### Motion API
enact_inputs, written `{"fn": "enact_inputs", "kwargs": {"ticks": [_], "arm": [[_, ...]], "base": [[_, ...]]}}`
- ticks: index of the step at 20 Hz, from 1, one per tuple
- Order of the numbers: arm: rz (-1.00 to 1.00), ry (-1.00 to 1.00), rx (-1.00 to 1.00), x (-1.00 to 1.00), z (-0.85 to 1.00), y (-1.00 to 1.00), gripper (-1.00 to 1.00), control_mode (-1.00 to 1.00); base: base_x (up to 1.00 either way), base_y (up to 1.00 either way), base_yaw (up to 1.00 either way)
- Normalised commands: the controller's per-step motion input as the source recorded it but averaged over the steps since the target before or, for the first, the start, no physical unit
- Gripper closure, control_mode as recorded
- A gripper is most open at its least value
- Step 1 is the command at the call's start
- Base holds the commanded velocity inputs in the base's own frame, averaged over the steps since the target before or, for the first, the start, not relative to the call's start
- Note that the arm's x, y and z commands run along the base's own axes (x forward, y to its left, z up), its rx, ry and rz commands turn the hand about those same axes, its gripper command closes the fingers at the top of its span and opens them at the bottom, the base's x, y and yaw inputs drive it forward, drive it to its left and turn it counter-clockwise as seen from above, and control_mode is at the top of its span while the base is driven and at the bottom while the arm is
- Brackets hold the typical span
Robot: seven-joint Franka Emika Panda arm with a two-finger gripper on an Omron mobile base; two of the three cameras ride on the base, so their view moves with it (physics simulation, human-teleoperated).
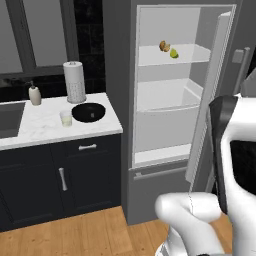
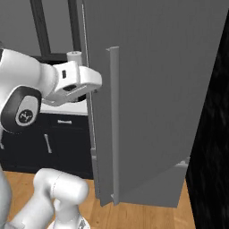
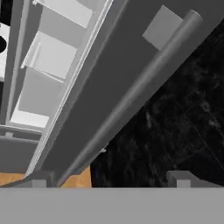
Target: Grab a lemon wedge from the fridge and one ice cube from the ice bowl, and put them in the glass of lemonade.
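Fridge (image 1: 165, 125) open; lemon wedge (image 1: 173, 53) on upper shelf.

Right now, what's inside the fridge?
The fridge stands open. On its upper shelf sit a small brownish item and a yellow-green piece, likely the lemon wedge. The lower shelves look bare. The swung-out door hides the right-hand edge of the interior.

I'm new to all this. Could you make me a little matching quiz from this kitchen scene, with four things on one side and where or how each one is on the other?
Things:
1. fridge door
2. lemon wedge
3. ice bowl
4. paper towel roll

Place or state:
A. standing upright behind the bowl
B. swung open
C. on the counter, right of the glass of lemonade
D. on the fridge's top shelf

Pairs: 1-B, 2-D, 3-C, 4-A
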Motion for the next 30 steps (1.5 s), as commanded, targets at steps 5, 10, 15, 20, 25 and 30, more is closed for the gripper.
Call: {"fn": "enact_inputs", "kwargs": {"ticks": [5, 10, 15, 20, 25, 30], "arm": [[0.02, 0.31, -0.30, 0.43, -0.23, 0.99, -1.00, -1.00], [0.01, 0.32, -0.14, 0.86, -0.40, 0.44, -1.00, -1.00], [-0.01, 0.09, -0.16, 0.69, -0.24, 0.13, -1.00, -1.00], [0.00, 0.00, -0.11, 0.74, -0.38, -0.04, -1.00, -1.00], [0.00, 0.14, -0.03, 0.87, -0.19, -0.29, -1.00, -1.00], [0.00, 0.20, -0.03, 0.93, -0.10, -0.29, -1.00, -1.00]], "base": [[0.00, 0.00, 0.00], [0.00, 0.00, 0.00], [0.00, 0.00, 0.00], [0.00, 0.00, 0.00], [0.00, 0.00, 0.00], [0.00, 0.00, 0.00]]}}
